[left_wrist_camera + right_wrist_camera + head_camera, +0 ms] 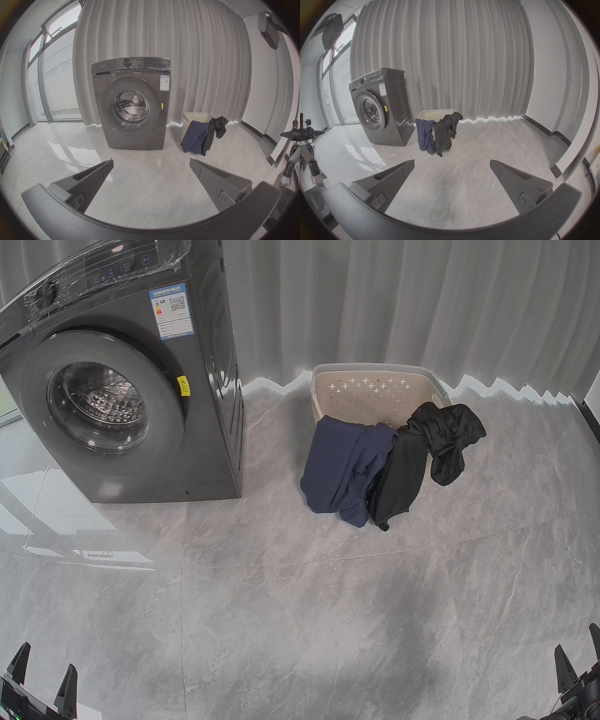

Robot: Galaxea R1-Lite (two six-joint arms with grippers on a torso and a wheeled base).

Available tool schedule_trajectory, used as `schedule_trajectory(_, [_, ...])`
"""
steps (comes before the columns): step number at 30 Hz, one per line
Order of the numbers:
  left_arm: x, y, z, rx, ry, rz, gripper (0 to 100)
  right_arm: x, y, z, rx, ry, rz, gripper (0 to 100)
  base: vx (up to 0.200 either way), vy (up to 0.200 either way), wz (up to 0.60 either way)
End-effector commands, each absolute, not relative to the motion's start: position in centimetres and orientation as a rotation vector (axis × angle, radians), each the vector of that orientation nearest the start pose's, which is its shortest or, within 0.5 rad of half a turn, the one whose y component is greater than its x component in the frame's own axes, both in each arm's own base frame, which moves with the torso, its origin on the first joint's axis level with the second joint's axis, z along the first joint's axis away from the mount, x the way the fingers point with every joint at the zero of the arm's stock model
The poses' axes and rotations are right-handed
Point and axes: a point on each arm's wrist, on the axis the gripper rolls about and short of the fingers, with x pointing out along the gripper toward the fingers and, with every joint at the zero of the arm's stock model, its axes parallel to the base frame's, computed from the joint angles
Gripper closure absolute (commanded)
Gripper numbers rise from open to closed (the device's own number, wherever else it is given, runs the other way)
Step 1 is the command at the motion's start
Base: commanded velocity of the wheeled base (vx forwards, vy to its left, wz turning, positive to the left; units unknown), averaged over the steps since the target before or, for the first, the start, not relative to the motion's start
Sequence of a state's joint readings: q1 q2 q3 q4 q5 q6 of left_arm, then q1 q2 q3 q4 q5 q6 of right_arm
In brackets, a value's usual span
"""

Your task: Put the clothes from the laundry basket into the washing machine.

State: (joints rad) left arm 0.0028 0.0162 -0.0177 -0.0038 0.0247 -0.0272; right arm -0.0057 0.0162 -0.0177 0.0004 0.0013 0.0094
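Left gripper point(44, 671) is sitting low at the near left edge of the head view, fingers spread wide, gripping nothing. Right gripper point(578, 643) is sitting at the near right edge, likewise spread and empty. Both are hanging over grey tile floor point(312, 627), well apart from the laundry.

Laundry basket point(365, 401) is standing on the floor against the grey curtain point(406, 302), to the right of the washing machine point(125, 396), with a strip of floor between them. Basket is beige, with star-shaped perforations showing in its far wall.

Clothes are hanging over the basket's near rim and spilling down the outside to the floor. A navy garment point(342, 468) is draping over the left part of the rim. Black clothing point(400, 477) is draping just beside it on the right, touching it, with more black fabric bunching over the right corner. Can't tell whether the black is 1 piece or 2.

Washing machine is a dark grey front-loader, standing at the far left. Its round glass door is looking shut, with the steel drum showing through. Clear plastic film point(165, 254) is covering its control panel point(115, 265). In the left wrist view, a tall window point(59, 78) is running along the wall beyond the machine.
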Motion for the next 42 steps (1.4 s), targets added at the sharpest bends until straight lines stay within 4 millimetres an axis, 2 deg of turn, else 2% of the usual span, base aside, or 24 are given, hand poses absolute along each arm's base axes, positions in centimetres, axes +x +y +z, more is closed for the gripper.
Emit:
schedule_trajectory(1, [-2.23, 0.05, 7.61, -0.029, 0.001, 0.029, 0, -2.26, 0.02, 7.55, 0.009, 0.003, -0.005, 0, 0.2, 0.0, 0.0])
schedule_trajectory(19, [-2.23, 0.05, 7.61, -0.028, 0.001, 0.029, 0, -2.26, 0.02, 7.55, 0.008, 0.003, -0.005, 0, 0.2, 0.0, 0.0])
schedule_trajectory(25, [-2.23, 0.05, 7.61, -0.026, 0.001, 0.028, 0, -2.26, 0.02, 7.55, 0.008, 0.003, -0.005, 0, 0.0, 0.0, 0.0])
schedule_trajectory(42, [-2.23, 0.05, 7.61, -0.028, 0.001, 0.028, 0, -2.26, 0.02, 7.54, 0.009, 0.005, -0.005, 0, 0.0, -0.2, 0.0])
